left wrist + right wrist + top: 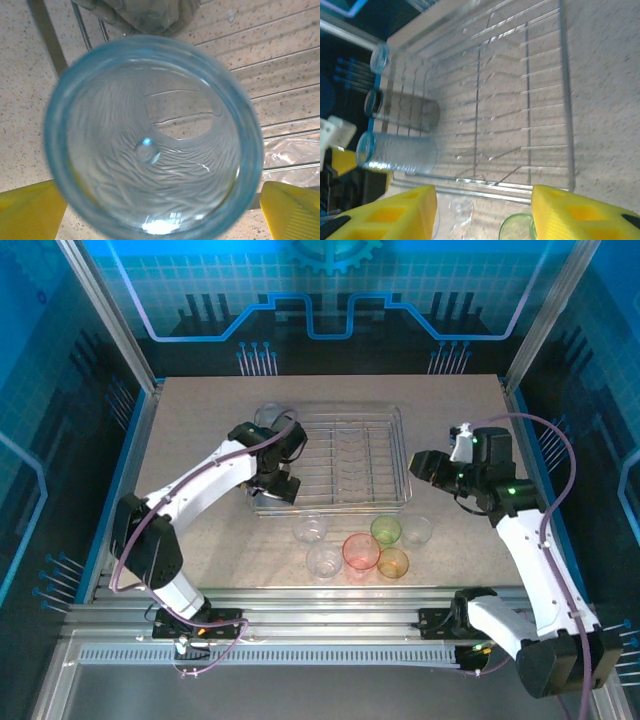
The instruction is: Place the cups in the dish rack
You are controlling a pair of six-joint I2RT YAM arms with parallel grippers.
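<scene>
No lettering, numbers, brand names or labels can be read anywhere. The nearest thing to a sign is a gear emblem (335, 252) with circuit-style lines, printed on the blue back panel (200, 290) at 12 o'clock in the top view, and it carries no legible characters.

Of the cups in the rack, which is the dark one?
The smoky grey cup, middle of the three, between the blue cup and the clear cup.
</scene>
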